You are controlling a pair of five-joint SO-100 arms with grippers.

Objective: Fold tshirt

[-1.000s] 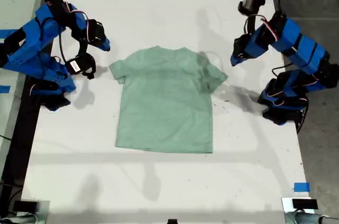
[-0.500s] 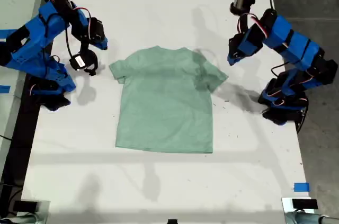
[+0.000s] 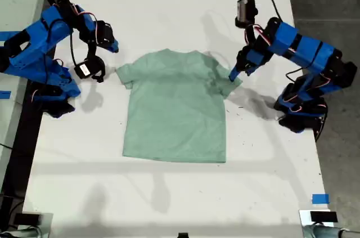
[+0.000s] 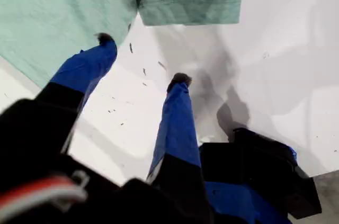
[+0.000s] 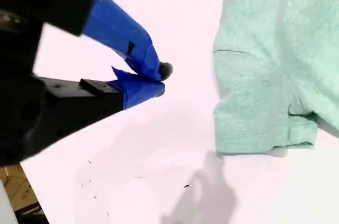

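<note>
The pale mint-green tshirt (image 3: 174, 108) lies flat, back up, in the middle of the white table (image 3: 169, 1), collar toward the far edge. My first gripper (image 3: 233, 75) is open and hangs over the sleeve at the exterior view's right. The first wrist view shows the first gripper (image 4: 142, 60) with its fingertips (image 4: 180, 80) apart just off that sleeve and armpit of the tshirt (image 4: 53, 12). My second gripper (image 3: 114, 48) is shut on nothing, a little beyond the other sleeve. In the second wrist view, my second gripper (image 5: 161, 78) is over bare table beside the tshirt (image 5: 286, 49).
Small black specks (image 3: 239, 106) dot the table near the first arm's base (image 3: 301, 117). A blue tape piece (image 3: 320, 198) marks the near corner at the exterior view's right. Dark floor (image 3: 332, 1) lies past that side's table edge.
My first gripper has swung in and down from beside the tshirt to over its sleeve edge. My second gripper has shifted only slightly near the other sleeve. The tshirt has not moved.
</note>
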